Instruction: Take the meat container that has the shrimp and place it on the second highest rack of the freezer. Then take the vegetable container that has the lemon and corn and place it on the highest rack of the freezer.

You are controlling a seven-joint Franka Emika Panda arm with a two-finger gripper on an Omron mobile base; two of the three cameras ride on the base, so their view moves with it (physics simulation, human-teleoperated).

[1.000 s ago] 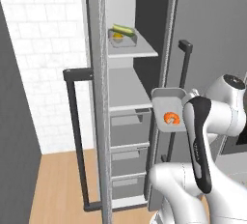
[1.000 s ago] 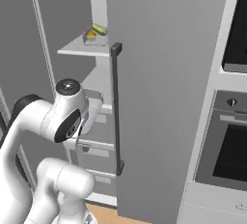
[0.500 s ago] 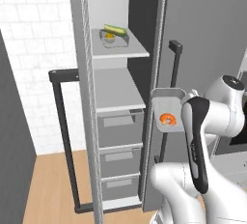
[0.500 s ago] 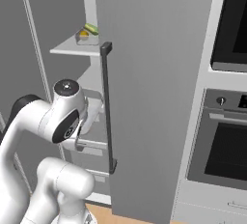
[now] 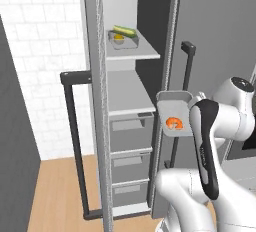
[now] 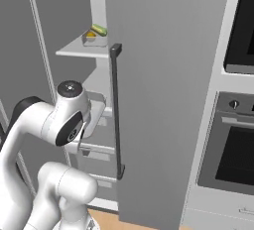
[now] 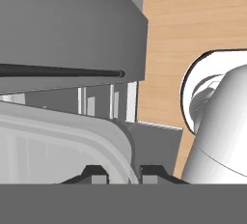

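My gripper (image 7: pixel 123 172) is shut on the rim of the meat container (image 5: pixel 174 113), a pale tray with the orange-pink shrimp (image 5: pixel 173 123) in it. The tray hangs tilted in front of the open freezer (image 5: pixel 131 76), by the edge of its right door, at about the height of the second highest rack (image 5: pixel 125 96). In the hand view the tray's rounded rim (image 7: pixel 118 143) runs between my fingertips. The vegetable container (image 5: pixel 122 40) holds the corn (image 5: pixel 125 30) and the lemon (image 5: pixel 119 38) and stands on the highest rack (image 5: pixel 142 54); it shows again in the right base view (image 6: pixel 92 36).
The freezer's left door stands open with a dark bar handle (image 5: pixel 70 141). The right door (image 6: pixel 163 75) and its handle (image 6: pixel 116 110) are close beside my arm. Drawers (image 5: pixel 131 126) lie under the racks. A black wall oven (image 6: pixel 233 149) is to the right. Wooden floor (image 5: pixel 55 191) spreads below.
The whole picture has slid sideways and back, so the base has moved a little before the freezer. The tray stays in my grip at the same spot relative to the arm.
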